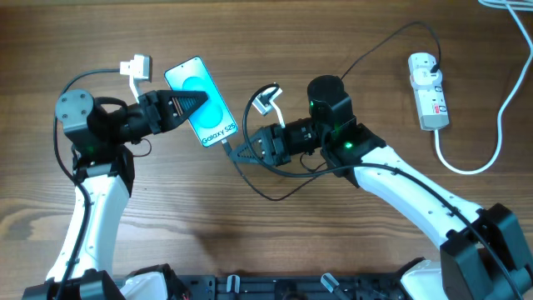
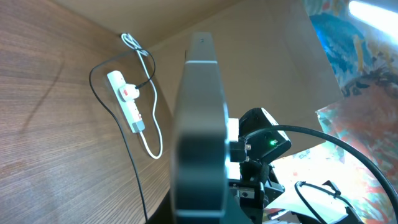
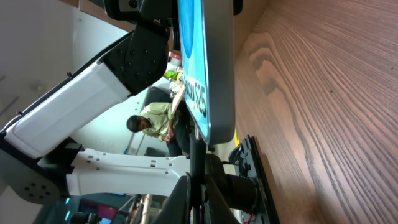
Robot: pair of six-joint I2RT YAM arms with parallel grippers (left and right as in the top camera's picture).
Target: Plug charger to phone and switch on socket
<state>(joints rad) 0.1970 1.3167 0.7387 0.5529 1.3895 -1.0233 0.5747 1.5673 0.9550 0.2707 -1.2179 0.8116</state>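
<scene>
The phone (image 1: pixel 218 123), teal screen up with "Galaxy" text, is held off the table by my left gripper (image 1: pixel 196 102), which is shut on its front and back. In the left wrist view the phone (image 2: pixel 200 124) shows edge-on. My right gripper (image 1: pixel 236 152) is shut on the thin black charger cable (image 1: pixel 275 193) just behind its plug tip, which meets the phone's lower end. I cannot tell if it is seated. In the right wrist view the cable (image 3: pixel 196 155) runs between my fingers (image 3: pixel 198 182) up to the phone (image 3: pixel 214 68). The white socket (image 1: pixel 427 90) lies far right, apart from both grippers.
A white camera on my left gripper is left of the phone. Another white camera, on my right gripper, sits between the phone and my right wrist. The socket's white cord (image 1: pixel 500 125) loops along the right edge. The socket also shows in the left wrist view (image 2: pixel 127 102).
</scene>
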